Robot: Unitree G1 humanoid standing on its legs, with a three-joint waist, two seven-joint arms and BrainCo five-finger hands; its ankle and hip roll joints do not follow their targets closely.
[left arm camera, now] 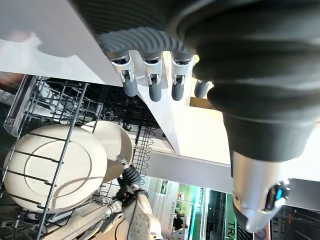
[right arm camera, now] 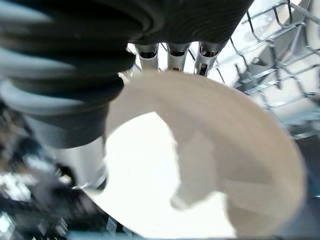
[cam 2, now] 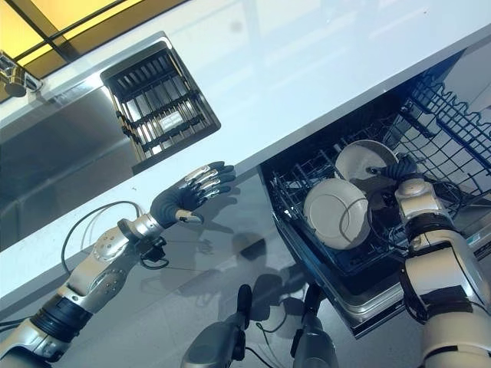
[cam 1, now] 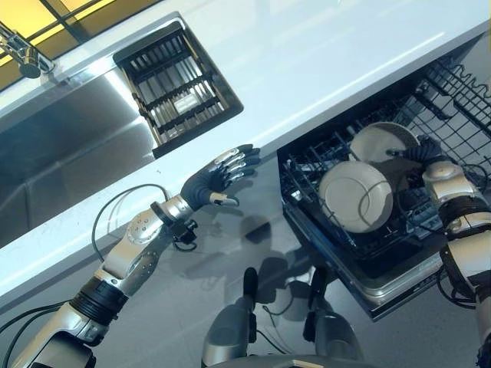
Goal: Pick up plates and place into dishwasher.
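Altogether two plates (cam 1: 355,195) (cam 1: 381,140) upright in one dishwasher rack (cam 1: 322,157).

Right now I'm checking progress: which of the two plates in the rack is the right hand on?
The rear plate, standing behind the front plate in the rack. The right hand is letting go of its edge; the front plate stands free.

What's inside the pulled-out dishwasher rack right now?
Two round cream plates, the nearer and the farther, stand in the black wire dishwasher rack. The right hand is at the farther; its fingers are hidden.
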